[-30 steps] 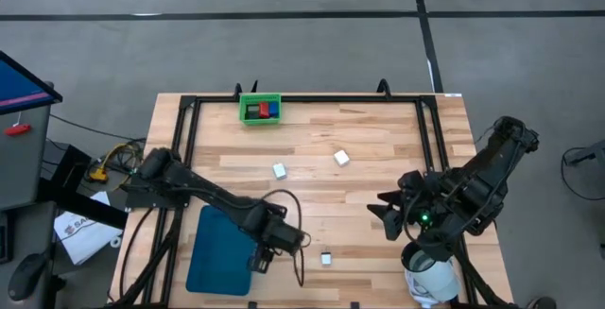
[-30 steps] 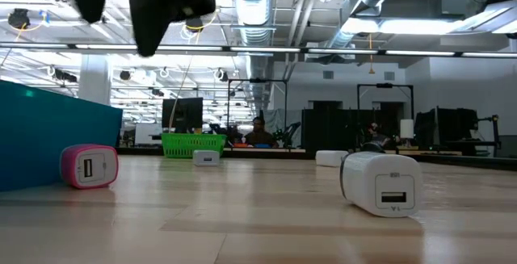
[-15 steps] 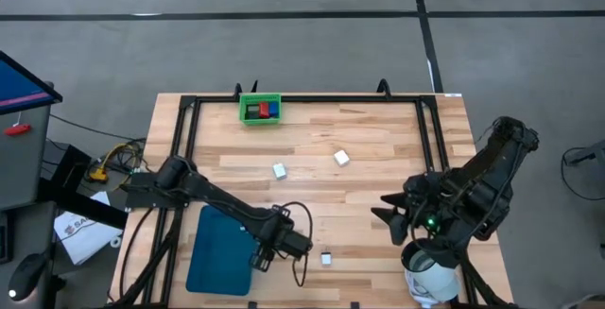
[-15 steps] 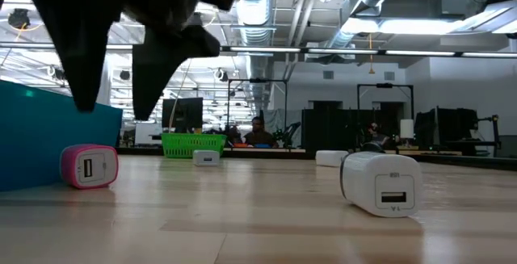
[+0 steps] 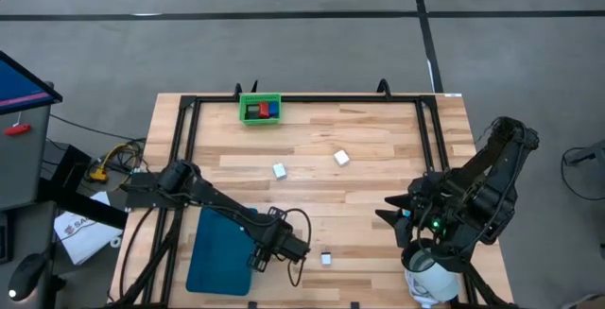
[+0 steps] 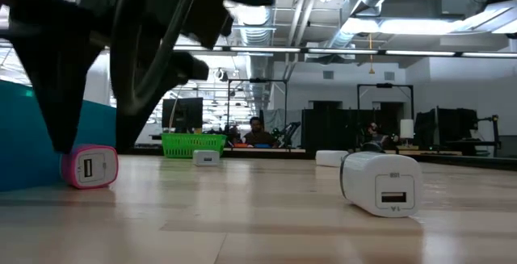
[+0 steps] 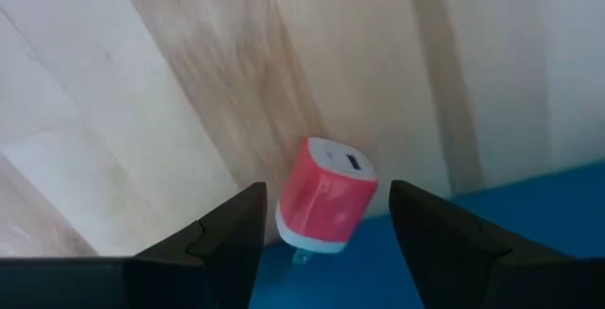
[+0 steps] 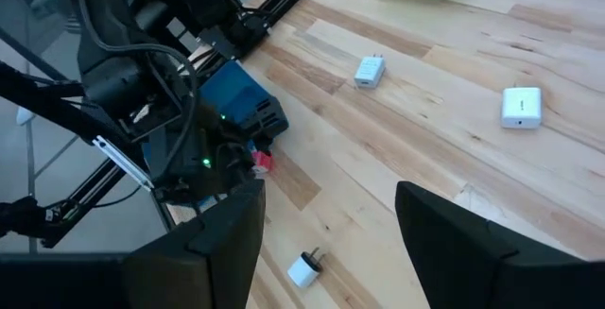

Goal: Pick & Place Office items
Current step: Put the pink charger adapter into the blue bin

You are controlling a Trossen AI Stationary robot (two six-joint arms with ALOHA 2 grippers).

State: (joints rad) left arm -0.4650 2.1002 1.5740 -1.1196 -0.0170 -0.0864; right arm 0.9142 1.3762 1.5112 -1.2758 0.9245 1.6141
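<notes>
A pink-red cube-like plug block [image 7: 326, 196] lies on the wood beside the teal tray's edge [image 7: 425, 271]. My left gripper [image 7: 326, 191] is open above it, one finger on each side with gaps showing. In the low view the dark fingers [image 6: 48, 94] reach down to the block [image 6: 89, 168]. A white plug block [image 5: 326, 259] lies to its right, and two more [image 5: 280, 170] [image 5: 341, 158] lie mid-table. Red and blue blocks sit in the green bin [image 5: 260, 109]. My right gripper [image 5: 392, 217] hangs open over the table's right side.
The teal tray [image 5: 219, 250] lies at the near left under my left arm. A large white mug-like cylinder [image 5: 430, 277] stands at the near right corner below my right arm. A black frame [image 5: 302, 99] borders the table. Bare wood lies mid-table between the arms.
My left gripper has come straight down, from a little above the table to around the pink-red block, staying open. My right arm has drawn back a little toward the table's right near corner.
</notes>
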